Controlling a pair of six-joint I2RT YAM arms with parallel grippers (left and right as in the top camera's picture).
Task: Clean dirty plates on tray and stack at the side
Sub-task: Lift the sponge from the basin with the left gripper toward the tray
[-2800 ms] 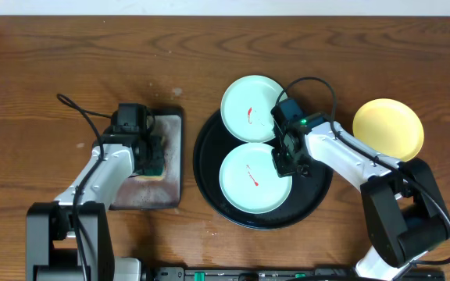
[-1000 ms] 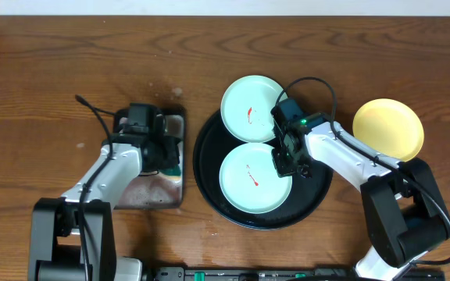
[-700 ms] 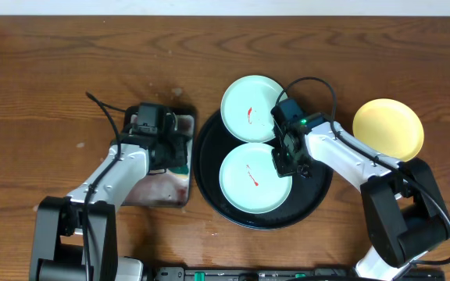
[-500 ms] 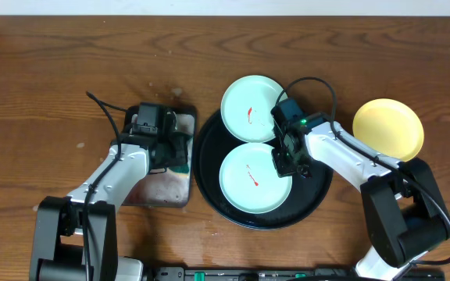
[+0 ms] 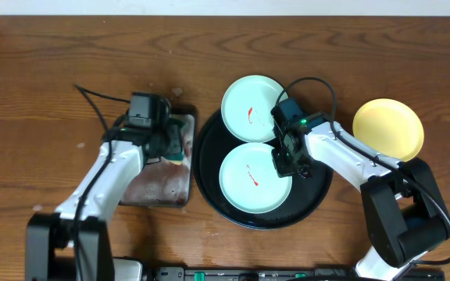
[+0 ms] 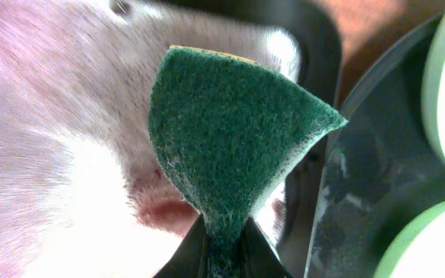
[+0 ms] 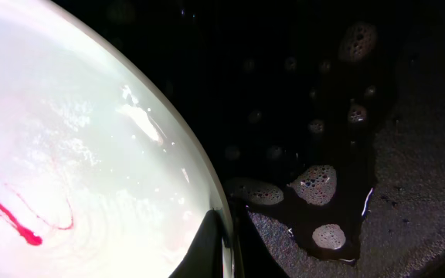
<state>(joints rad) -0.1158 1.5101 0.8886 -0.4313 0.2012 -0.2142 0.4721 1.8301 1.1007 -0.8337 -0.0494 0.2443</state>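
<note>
Two pale mint-white plates with red sauce smears sit on the black tray [image 5: 319, 183]: one at the tray's far edge [image 5: 248, 97], one in the middle [image 5: 255, 178]. The yellow plate [image 5: 388, 128] lies on the table to the right. My right gripper [image 5: 283, 161] is shut on the right rim of the middle plate [image 7: 68, 154], one finger on top of the rim. My left gripper [image 5: 174, 144] is shut on a green sponge [image 6: 230, 147] and holds it over the right edge of the small grey tray [image 5: 158, 183], just left of the black tray.
The small grey tray [image 6: 60, 154] is wet and shiny under the sponge. Soap bubbles lie on the black tray's floor [image 7: 315, 181] beside the held plate. Bare wooden table lies to the left and at the back.
My left gripper lifted the sponge from the grey tray's middle and carried it right, to the tray's right edge. The grey tray shifted slightly right. The right arm has not moved.
</note>
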